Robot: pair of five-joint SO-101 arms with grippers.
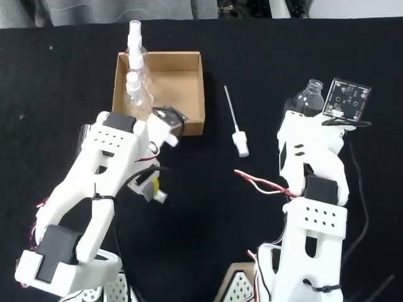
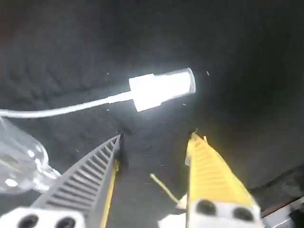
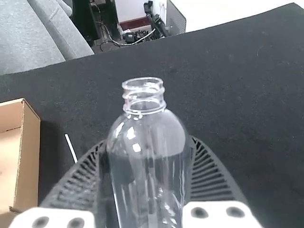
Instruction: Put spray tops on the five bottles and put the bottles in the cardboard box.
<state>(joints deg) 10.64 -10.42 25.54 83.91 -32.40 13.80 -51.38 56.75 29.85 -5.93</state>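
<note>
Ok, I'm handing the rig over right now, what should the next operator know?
Left hand: open, empty, facing the loose spray top lying on the black cloth.
Right hand: shut on an uncapped bottle.
Done: three topped bottles in the cardboard box.
Left: fit the spray top on the held bottle, box it, then do the last one of the five.

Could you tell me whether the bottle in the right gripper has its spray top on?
Off: the bottle has a bare, open neck; a spray top lies on the table.
</note>
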